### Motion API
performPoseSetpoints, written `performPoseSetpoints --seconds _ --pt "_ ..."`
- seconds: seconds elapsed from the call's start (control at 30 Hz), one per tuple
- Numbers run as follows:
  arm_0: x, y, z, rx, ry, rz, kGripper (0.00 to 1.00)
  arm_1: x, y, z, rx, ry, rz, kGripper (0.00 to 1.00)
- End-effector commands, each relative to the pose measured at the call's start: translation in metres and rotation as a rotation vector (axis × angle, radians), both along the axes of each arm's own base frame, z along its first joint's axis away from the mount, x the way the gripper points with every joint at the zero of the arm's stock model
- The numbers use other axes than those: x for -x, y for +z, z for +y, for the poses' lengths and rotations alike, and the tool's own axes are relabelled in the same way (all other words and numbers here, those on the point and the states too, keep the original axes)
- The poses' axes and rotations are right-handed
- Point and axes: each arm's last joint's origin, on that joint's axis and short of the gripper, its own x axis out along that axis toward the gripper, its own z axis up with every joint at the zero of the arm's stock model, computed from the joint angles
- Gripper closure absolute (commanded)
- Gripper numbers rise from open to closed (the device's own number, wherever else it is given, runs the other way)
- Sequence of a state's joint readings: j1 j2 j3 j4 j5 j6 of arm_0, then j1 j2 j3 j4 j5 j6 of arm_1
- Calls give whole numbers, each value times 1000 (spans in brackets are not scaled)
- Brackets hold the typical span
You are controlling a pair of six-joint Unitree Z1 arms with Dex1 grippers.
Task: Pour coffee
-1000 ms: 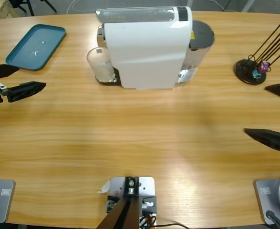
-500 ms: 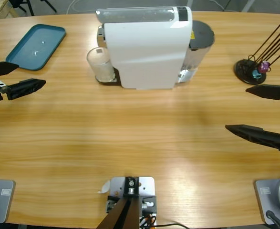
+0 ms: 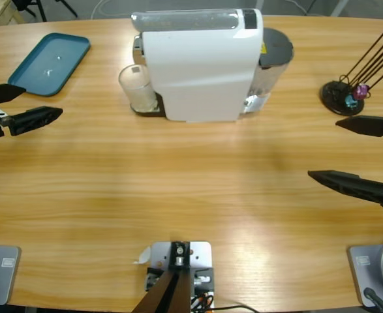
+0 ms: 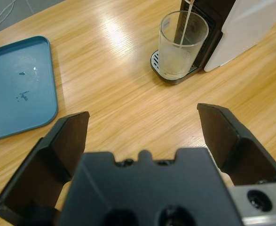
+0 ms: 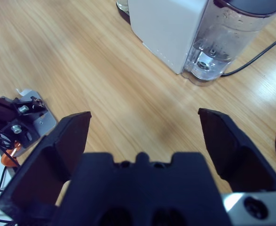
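Your left gripper (image 4: 142,129) has its black jaws spread wide and empty above the long wooden table (image 3: 191,189); ahead of it, well apart, the clear glass tumbler (image 4: 182,44) on the white box-shaped coffee machine (image 3: 201,65) takes a thin stream of pale yellowish coffee (image 4: 174,63), with the teal rectangular tray (image 4: 16,87) off to its left. Your right gripper (image 5: 145,136) is equally wide, gripping nothing, with bare wood between it and the machine's clear water tank (image 5: 217,44).

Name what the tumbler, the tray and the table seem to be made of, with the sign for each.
Tumbler: clear glass or plastic, since the stream and drip grate show through its wall.
Tray: teal, smooth, probably plastic, with a moulded rounded rim and droplets beading on it.
Table: wood or veneer, glossy, with grain lines and light glare.
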State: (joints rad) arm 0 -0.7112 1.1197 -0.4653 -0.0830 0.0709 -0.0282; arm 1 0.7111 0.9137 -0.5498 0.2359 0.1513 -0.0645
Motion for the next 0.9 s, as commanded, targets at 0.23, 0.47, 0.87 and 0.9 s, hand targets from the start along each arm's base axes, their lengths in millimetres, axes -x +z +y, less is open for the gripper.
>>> performPoseSetpoints --seconds 0.23,0.47,0.87,0.9 --pt "8 -11 -1 34 -86 59 4 -1 -15 2 25 3 51 0" --pt "6 -6 -4 52 -103 56 6 -1 -15 2 26 3 51 0" --pt "4 -11 -6 28 -106 66 45 0 -9 2 27 3 52 0" --pt "1 -11 -8 21 -114 69 49 -1 -8 2 25 0 47 0"
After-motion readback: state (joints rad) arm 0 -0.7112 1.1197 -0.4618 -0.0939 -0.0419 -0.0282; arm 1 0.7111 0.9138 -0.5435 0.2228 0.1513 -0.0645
